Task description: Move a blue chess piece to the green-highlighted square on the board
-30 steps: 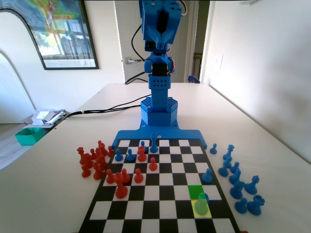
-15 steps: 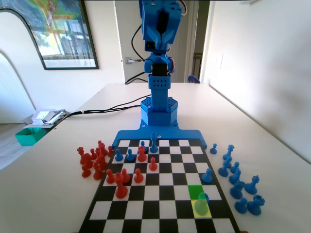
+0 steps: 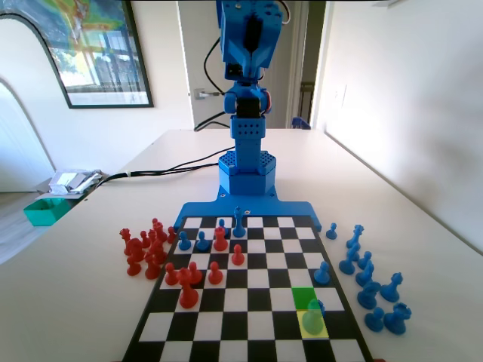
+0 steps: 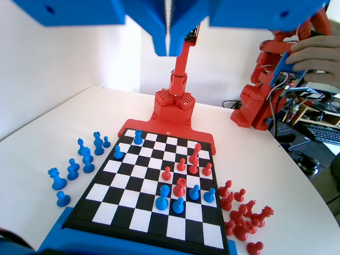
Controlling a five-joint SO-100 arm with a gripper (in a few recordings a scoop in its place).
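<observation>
The blue chess piece (image 3: pixel 313 317) stands upright on the yellow-highlighted square (image 3: pixel 312 324), near the board (image 3: pixel 226 302) edge farthest from the arm, right side in the fixed view. The green-highlighted square (image 3: pixel 304 298) adjoins it on the arm side. The gripper (image 4: pixel 169 48), jaws closed and empty, hangs high over the opposite edge; the piece (image 4: pixel 138 137) lies far ahead and below.

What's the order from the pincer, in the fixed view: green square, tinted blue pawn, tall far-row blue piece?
1. Tall blue piece, far row, closest to the pincer.
2. Green square, right side.
3. Blue pawn, one square nearer the camera.
</observation>
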